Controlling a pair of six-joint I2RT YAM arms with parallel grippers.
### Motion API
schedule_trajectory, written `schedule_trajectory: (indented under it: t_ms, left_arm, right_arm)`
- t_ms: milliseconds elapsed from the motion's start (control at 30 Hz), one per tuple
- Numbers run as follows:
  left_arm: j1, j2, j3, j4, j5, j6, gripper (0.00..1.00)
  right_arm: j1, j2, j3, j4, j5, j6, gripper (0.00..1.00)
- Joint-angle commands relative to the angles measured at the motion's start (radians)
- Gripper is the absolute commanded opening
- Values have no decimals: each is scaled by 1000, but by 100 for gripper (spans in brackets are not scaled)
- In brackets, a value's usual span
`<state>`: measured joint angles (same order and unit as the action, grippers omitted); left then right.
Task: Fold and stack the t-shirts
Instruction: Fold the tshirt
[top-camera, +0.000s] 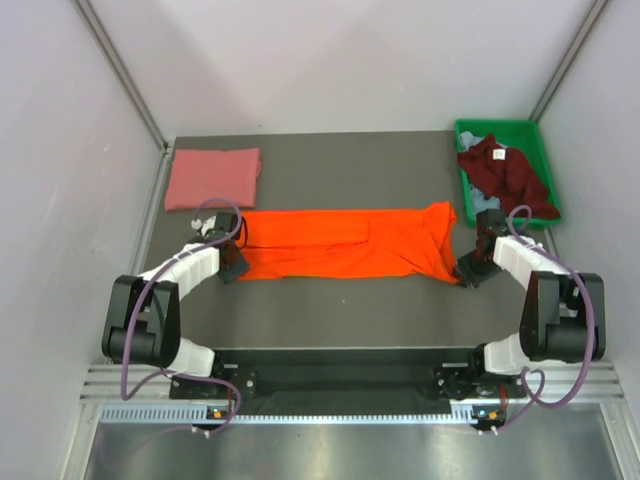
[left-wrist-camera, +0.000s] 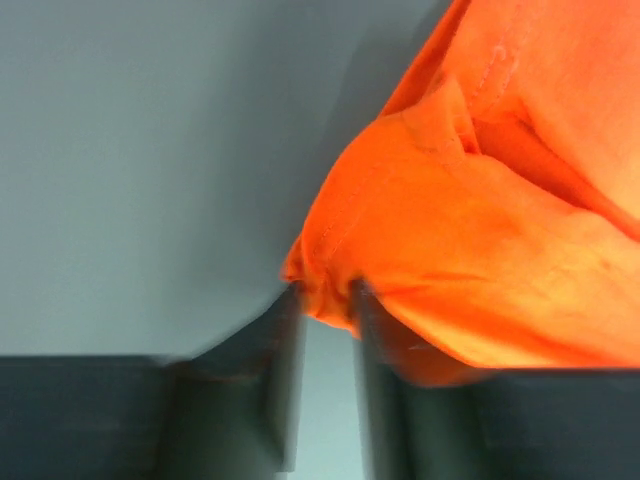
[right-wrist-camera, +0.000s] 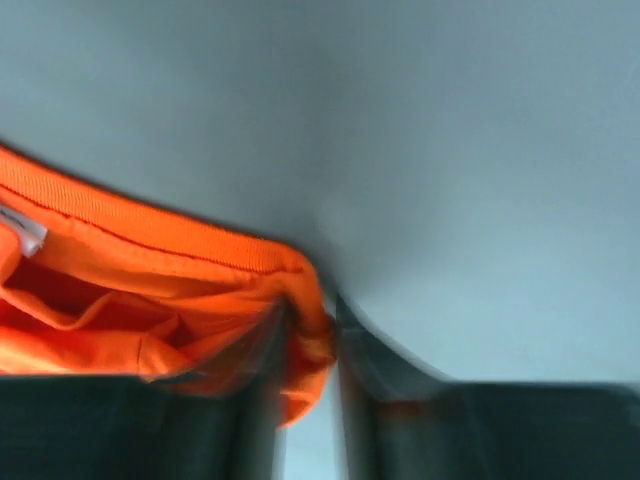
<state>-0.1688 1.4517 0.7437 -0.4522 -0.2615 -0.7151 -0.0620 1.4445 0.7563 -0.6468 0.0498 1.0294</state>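
Seen from above, the orange shirt (top-camera: 340, 243) lies in a long strip across the table (top-camera: 340, 320), with the left gripper (top-camera: 232, 262) at one end and the right gripper (top-camera: 470, 268) at the collar end, apparently ready to fold it; a pink shirt (top-camera: 212, 177) sits folded at the far left, and a maroon shirt (top-camera: 505, 170) waits in the bin (top-camera: 520, 128). The left wrist view shows narrow jaws pinching the corner hem. The right wrist view shows the other pair nipped onto the collar band.

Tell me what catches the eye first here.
A bright orange shirt lies stretched across the middle of the table, each end pinched by the left fingers and right fingers. A folded pink shirt sits back left; a maroon shirt is heaped in the green bin back right.
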Motion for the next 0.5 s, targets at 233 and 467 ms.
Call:
schedule_trajectory:
  t_ms: [233, 467]
  left_arm:
    - [8, 21, 66, -63, -85, 39, 0]
    - [9, 16, 71, -105, -134, 39, 0]
  right_arm:
    - [-47, -4, 2, -20, 96, -133, 0]
    - [-96, -44, -46, -60, 136, -166, 0]
